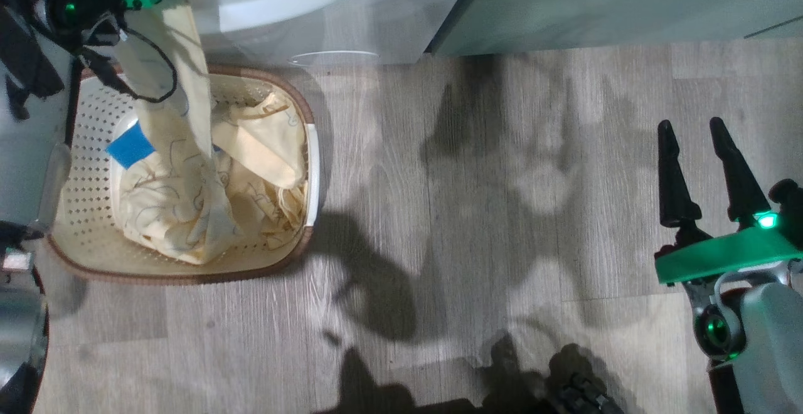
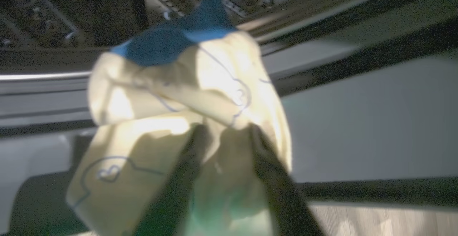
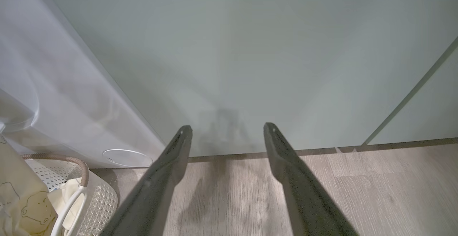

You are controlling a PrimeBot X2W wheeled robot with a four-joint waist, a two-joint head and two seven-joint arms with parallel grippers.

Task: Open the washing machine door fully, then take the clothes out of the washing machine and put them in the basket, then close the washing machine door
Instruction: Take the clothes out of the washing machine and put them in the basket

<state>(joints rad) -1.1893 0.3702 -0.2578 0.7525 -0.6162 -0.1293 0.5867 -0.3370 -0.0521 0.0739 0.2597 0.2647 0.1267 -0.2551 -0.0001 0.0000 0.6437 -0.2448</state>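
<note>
One limp, light piece of the clothes (image 1: 175,119) hangs from the washing machine's opening into the basket, with the left gripper (image 2: 228,130) jaws closing on it; right gripper (image 1: 691,124) jaws gape empty.

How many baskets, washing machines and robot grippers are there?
basket: 1
washing machine: 1
grippers, the left gripper and the right gripper: 2
Total: 4
</note>
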